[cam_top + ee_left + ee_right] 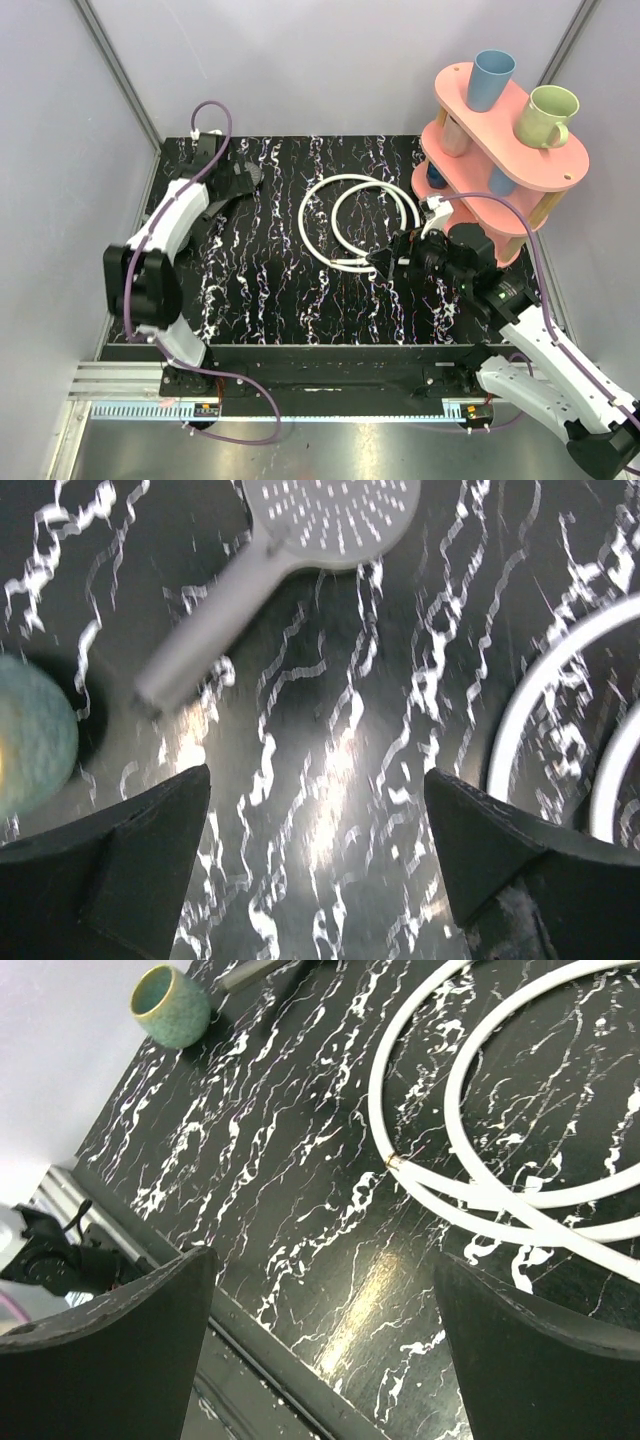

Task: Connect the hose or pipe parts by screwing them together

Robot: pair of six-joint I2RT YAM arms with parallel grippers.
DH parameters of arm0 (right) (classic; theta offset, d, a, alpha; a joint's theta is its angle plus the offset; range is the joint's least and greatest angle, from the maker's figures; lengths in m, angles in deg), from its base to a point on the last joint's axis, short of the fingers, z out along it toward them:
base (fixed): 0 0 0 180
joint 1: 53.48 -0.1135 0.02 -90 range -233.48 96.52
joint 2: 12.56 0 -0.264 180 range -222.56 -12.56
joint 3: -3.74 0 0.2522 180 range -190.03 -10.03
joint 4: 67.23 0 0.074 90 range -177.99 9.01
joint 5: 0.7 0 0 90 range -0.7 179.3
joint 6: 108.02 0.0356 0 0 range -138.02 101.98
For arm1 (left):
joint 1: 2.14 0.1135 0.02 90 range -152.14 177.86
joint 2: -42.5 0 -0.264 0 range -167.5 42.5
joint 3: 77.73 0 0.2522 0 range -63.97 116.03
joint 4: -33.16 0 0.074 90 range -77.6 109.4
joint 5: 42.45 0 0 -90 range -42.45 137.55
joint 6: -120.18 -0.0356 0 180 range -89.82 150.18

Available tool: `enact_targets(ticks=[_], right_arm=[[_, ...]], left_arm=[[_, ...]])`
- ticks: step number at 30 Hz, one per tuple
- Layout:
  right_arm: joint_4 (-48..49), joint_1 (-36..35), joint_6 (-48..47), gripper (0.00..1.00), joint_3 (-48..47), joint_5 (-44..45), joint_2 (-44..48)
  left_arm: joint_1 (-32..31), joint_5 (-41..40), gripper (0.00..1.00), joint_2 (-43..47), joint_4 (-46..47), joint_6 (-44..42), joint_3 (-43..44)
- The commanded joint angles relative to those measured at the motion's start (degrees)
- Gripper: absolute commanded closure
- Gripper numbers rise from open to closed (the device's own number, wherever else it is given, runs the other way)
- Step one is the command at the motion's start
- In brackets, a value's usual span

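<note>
The table top (260, 290) is glossy black with white marble-like veins, and it throws back bright glare in both wrist views. The hose (375, 1080) looks like smooth white plastic (its end fitting (393, 1160) has a metallic glint). The shower head (330, 510) is matt grey plastic. The green cup (172, 1005), upper left, looks glazed. The pink shelf (505, 135) is matt.
</note>
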Motion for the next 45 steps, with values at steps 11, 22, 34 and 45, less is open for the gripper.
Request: enact_targets(ticks=[11,22,34,45], right_arm=[[3.7,0.3,-3.0,0.00,0.8,-7.3,4.3],[3.9,0.2,-1.9,0.00,0.4,-7.4,3.2],[6.2,0.3,-0.9,0.00,0.9,-7.6,1.1],[10.2,0.2,1.0,0.00,1.8,-9.8,-1.7]], left_arm=[[6.9,3.1,0.08,-30.4,-6.7,-13.7,29.0],[6.9,1.4,0.16,-31.9,-7.8,-11.3,23.6],[6.9,11.9,0.15,-26.9,-4.1,-16.0,21.5],[8.3,5.1,0.12,-35.4,-3.3,-18.9,35.3]])
